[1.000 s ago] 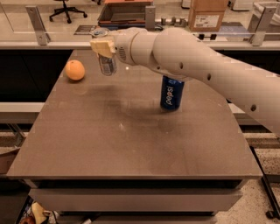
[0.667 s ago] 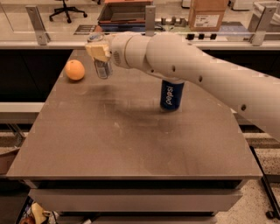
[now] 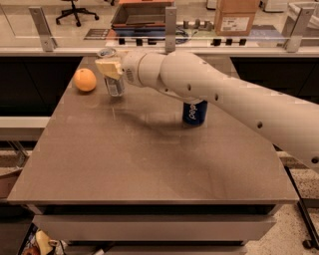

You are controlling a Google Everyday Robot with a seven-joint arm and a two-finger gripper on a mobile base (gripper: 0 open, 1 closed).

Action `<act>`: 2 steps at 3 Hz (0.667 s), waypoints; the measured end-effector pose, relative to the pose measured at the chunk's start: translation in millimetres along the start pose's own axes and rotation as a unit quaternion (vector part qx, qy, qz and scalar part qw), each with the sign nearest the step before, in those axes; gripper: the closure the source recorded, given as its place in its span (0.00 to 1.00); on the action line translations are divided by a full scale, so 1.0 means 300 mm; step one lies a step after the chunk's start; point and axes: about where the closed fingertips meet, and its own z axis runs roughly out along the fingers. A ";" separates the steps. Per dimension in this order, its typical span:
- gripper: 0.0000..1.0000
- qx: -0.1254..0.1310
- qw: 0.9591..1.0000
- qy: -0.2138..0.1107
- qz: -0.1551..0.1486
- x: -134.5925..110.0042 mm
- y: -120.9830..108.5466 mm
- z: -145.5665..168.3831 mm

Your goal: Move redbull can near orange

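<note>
The redbull can (image 3: pixel 114 83) is a slim silver-grey can, upright at the far left of the table. My gripper (image 3: pixel 110 67) is shut on its upper part, reaching in from the right on a long white arm. The can's base is at or just above the tabletop. The orange (image 3: pixel 85 79) lies on the table just left of the can, a small gap apart.
A wider dark blue can (image 3: pixel 194 111) with white lettering stands mid-table, partly behind my arm (image 3: pixel 214 89). The brown table (image 3: pixel 149 164) ends near the orange on the left. A counter with rails and boxes (image 3: pixel 234 15) runs behind.
My gripper has carried the redbull can down toward the tabletop beside the orange. The orange and blue can have not moved.
</note>
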 end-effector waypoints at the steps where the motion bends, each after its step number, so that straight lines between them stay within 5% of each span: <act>1: 1.00 -0.007 1.000 -0.007 0.013 0.041 -0.012 0.044; 2: 1.00 -0.013 1.000 -0.011 0.022 0.077 -0.021 0.087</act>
